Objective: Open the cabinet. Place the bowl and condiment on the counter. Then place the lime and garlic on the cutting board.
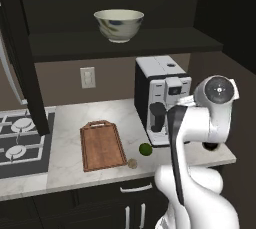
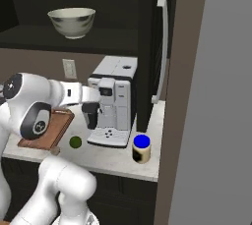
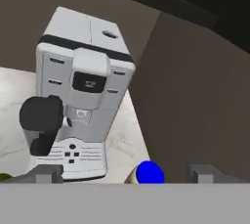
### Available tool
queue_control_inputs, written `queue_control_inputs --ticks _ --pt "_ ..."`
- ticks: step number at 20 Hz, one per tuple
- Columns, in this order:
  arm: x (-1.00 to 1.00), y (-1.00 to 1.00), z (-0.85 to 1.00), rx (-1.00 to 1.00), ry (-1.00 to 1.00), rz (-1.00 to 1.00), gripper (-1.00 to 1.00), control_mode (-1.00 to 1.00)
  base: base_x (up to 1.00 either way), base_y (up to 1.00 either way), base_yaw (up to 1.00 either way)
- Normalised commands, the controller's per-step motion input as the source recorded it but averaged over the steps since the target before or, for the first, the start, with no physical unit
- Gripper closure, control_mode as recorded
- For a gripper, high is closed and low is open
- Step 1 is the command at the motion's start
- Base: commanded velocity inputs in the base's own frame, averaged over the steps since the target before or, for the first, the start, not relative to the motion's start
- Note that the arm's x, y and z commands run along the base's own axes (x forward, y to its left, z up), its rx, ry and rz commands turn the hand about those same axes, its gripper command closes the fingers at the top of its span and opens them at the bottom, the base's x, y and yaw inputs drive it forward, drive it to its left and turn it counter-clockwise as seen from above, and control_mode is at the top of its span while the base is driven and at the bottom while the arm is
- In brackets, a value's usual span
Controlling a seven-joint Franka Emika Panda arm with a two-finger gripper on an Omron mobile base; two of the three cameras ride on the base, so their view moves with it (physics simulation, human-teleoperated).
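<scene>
Claw: the gripper [image 3: 125,173] hangs spread wide, holding nothing, in front of the coffee machine.
Condiment: upright on the counter [image 1: 70,173], at 4 o'clock from the coffee machine [image 2: 114,105], near the front edge.
Bowl: the bowl [image 1: 119,24] sits on the open cabinet [image 1: 125,43] shelf, at 11 o'clock above the machine.
Handling: the bowl looks ceramic, probably slick and breakable; I'd pinch its rim wall.
Lime: the lime [image 1: 145,148] lies at 3 o'clock off the cutting board [image 1: 102,145].
Garlic: the garlic [image 1: 132,163] rests just beside the board's near corner; light, likely to roll.
Room: bare counter beside the board; machine and open door [image 2: 160,52] crowd the right.
</scene>
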Motion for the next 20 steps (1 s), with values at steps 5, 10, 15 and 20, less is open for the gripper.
queue_control_inputs --ticks 5,10,15,20 --pt "-0.13 0.60 0.78 -0.13 0.00 0.01 -1.00 -1.00 0.00 0.00 0.00" --pt "-0.02 0.33 0.99 -0.13 0.02 0.01 -1.00 -1.00 0.00 0.00 0.00" --pt "0.00 0.23 0.88 -0.14 0.09 0.00 -1.00 -1.00 0.00 0.00 0.00" --pt "0.35 0.63 0.05 -0.12 0.11 0.02 -1.00 -1.00 0.00 0.00 0.00"
